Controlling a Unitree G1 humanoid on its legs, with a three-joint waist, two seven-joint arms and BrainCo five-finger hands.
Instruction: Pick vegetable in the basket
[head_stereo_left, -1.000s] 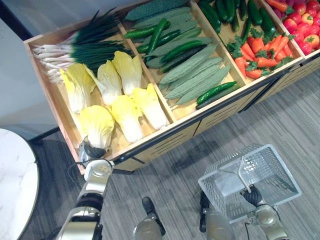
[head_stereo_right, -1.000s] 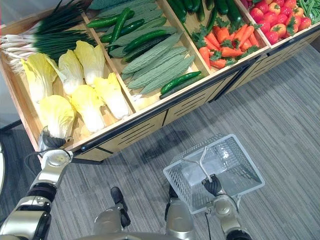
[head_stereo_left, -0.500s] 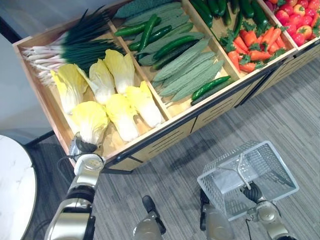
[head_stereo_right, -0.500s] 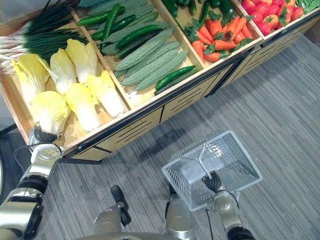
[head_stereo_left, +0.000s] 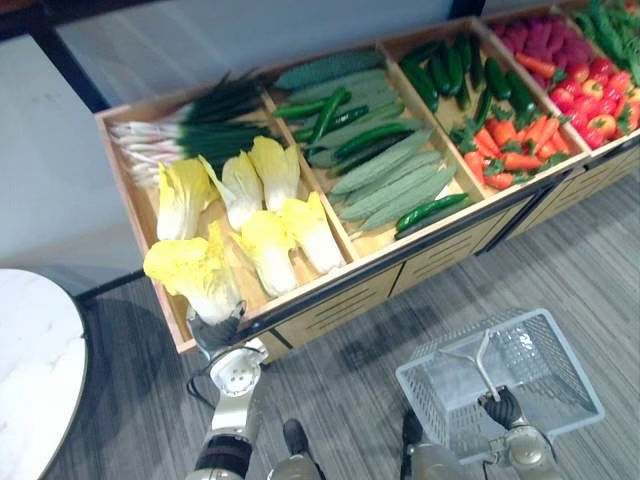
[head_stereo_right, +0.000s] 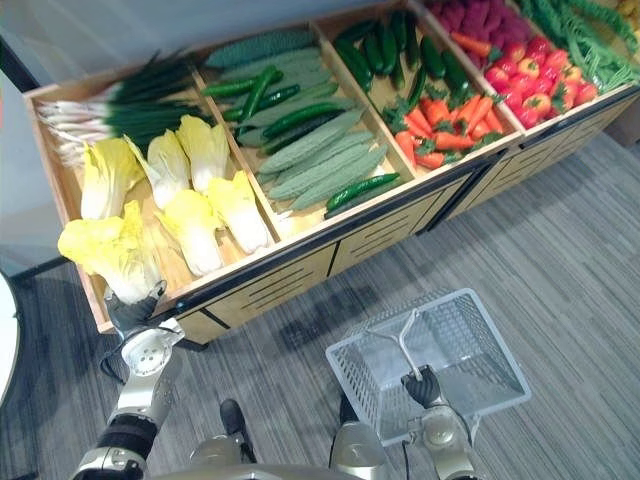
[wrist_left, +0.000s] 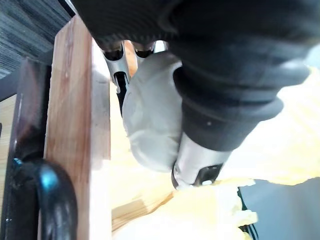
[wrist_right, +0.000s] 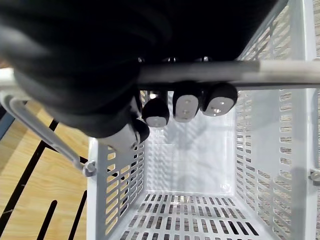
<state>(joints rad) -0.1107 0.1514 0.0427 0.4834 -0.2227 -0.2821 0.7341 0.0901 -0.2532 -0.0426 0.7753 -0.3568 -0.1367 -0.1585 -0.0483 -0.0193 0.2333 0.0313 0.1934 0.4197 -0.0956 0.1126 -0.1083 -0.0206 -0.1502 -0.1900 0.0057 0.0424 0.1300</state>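
A long wooden produce stand (head_stereo_left: 330, 303) runs across the grey plank floor (head_stereo_left: 560, 260). It is split into compartments: spring onions (head_stereo_left: 190, 130) and pale cabbages (head_stereo_left: 265, 200) at the robot's left, then cucumbers and bitter gourds (head_stereo_left: 380, 170), then carrots (head_stereo_left: 515, 145), with red and green produce (head_stereo_left: 600, 95) farther right. Well apart from it, low on the robot's right, hangs a white mesh basket (head_stereo_left: 545, 370). The right robot hand (head_stereo_left: 500, 408) carries it by its handle (wrist_right: 225, 72). The right wrist view shows what the eye views cannot: the fingers (wrist_right: 186, 105) are curled over the grey bar, and the basket's mesh bottom is bare beneath them. The vegetable being picked is a yellow-green cabbage (head_stereo_left: 195, 270). It stands leaves-up over the front left corner of the stand, gripped at its base by the left robot hand (head_stereo_left: 218, 330). From the head that grip is a dark lump under the leaves. The left wrist view shows black and silver fingers (wrist_left: 200, 160) wrapped round the cabbage's pale stem (wrist_left: 152, 120), close beside the stand's wooden rim (wrist_left: 75, 125). Whether the cabbage touches the wood cannot be told.
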